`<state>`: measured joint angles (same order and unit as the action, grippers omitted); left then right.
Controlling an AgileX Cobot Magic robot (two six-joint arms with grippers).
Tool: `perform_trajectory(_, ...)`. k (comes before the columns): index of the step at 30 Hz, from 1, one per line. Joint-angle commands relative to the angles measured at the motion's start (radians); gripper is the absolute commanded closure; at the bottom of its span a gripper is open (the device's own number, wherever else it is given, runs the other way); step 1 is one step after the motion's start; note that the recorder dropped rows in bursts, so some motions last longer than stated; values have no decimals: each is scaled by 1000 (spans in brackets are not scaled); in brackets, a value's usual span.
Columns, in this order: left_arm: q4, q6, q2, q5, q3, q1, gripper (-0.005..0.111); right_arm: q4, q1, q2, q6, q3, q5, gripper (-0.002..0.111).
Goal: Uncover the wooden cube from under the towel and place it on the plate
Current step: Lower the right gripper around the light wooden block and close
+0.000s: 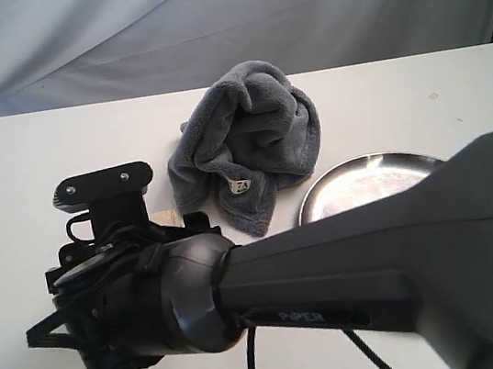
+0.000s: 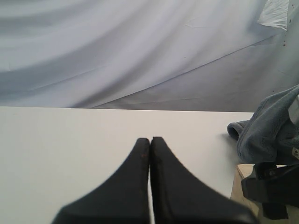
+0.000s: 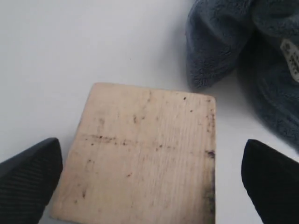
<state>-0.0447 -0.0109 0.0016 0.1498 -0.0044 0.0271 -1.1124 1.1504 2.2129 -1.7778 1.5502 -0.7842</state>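
The wooden cube (image 3: pixel 145 154) lies uncovered on the white table, pale tan with dark specks. My right gripper (image 3: pixel 152 147) hangs open over it, one black finger (image 3: pixel 28 179) on each side, both apart from the wood. In the exterior view only a sliver of the cube (image 1: pixel 164 217) shows past the right arm's wrist (image 1: pixel 123 286). The dark grey towel (image 1: pixel 245 143) lies bunched just beyond the cube, its white tag showing. The steel plate (image 1: pixel 358 184) sits right of the towel, partly hidden by the arm. My left gripper (image 2: pixel 150 141) is shut on nothing, over bare table left of the cube (image 2: pixel 239 183).
The right arm (image 1: pixel 378 258) crosses the front of the table from the right and hides much of it. A pale cloth backdrop (image 1: pixel 204 24) hangs behind the table's far edge. Bare white tabletop (image 1: pixel 20 162) lies to the left of the towel.
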Motion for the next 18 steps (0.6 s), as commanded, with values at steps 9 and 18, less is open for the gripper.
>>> perform_trajectory(9,1,1,-2,-4,4,1,105,30,15,16,2,11,-5,13)
perform_trajectory(18,1,3,-2,-4,4,1,105,47,15,26,42,11,34,21)
